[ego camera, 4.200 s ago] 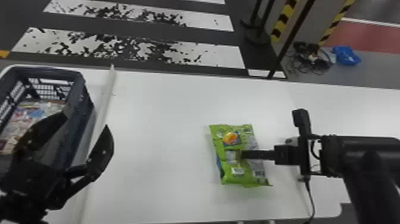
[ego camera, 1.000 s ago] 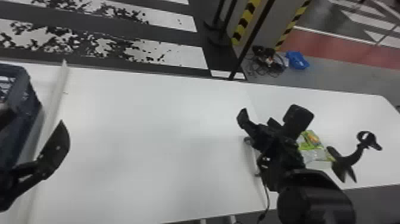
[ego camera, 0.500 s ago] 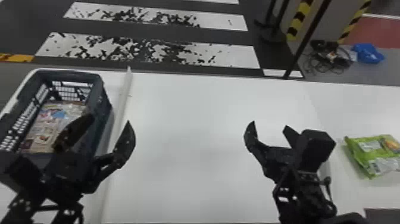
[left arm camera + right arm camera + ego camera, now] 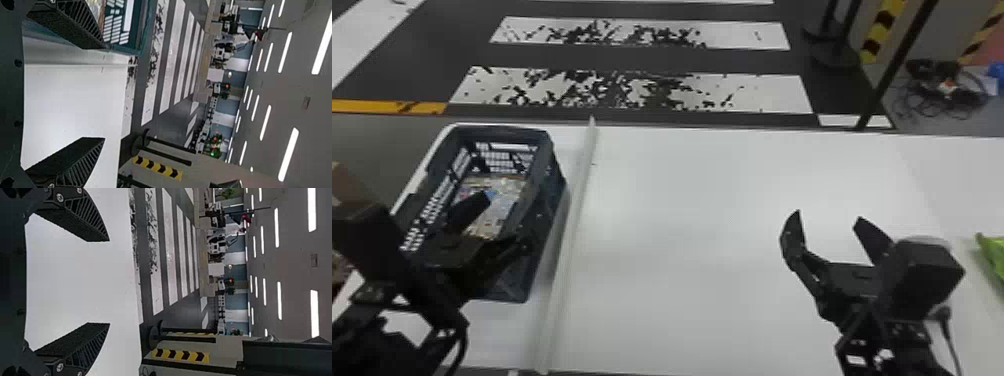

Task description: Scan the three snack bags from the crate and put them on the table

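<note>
Left end effector [image 4: 102,93]: wide, empty, over the crate [image 4: 504,131], presumably ready to dip in.
Crate: upright, loaded with flat-lying snack bags [image 4: 504,202], presumably unscanned.
Pale strip [image 4: 571,225]: laid alongside the crate, perhaps to fence off working room.
Right end effector [image 4: 829,215]: wide, empty above the surface [image 4: 707,250], probably to take a handover.
Green bag [image 4: 994,255]: on the surface, far right, likely kept apart from unscanned ones.
</note>
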Controlling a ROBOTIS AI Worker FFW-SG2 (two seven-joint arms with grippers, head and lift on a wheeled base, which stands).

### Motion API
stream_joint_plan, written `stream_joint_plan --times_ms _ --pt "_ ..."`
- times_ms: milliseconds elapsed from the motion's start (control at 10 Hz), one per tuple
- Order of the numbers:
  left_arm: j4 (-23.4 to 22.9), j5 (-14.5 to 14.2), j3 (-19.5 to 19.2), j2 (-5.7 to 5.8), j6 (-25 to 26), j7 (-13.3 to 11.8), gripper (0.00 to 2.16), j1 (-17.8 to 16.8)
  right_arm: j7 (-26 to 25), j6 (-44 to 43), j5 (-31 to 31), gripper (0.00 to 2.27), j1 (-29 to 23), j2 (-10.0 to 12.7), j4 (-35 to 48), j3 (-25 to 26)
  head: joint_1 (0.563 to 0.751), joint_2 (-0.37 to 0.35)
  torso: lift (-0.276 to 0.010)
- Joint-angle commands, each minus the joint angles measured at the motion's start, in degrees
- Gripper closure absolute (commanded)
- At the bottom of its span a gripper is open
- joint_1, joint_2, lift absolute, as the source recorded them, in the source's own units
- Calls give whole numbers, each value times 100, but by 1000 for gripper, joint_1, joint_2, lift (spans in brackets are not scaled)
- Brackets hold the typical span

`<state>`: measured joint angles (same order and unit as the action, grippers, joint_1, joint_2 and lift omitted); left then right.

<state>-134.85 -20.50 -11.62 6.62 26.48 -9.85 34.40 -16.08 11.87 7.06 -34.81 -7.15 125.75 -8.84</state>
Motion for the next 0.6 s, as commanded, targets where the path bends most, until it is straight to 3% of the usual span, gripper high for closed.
stream_joint_plan --times_ms 0,200,400,500 --pt "-208 -218 -367 32 1285 115 29 -601 0 -119 -38 130 -26 -58 2 -57 695 64 -94" --pt "64 -33 -507 59 1690 335 56 -1313 0 -154 -82 134 -114 -137 55 -30 695 112 -94" --pt "530 345 -507 94 3149 440 93 -2288 0 -154 -153 140 -166 -172 19 -22 695 134 -94" --pt "644 485 -507 208 3869 440 100 -2649 0 -136 -179 144 -166 -172 -51 -22 695 144 -94"
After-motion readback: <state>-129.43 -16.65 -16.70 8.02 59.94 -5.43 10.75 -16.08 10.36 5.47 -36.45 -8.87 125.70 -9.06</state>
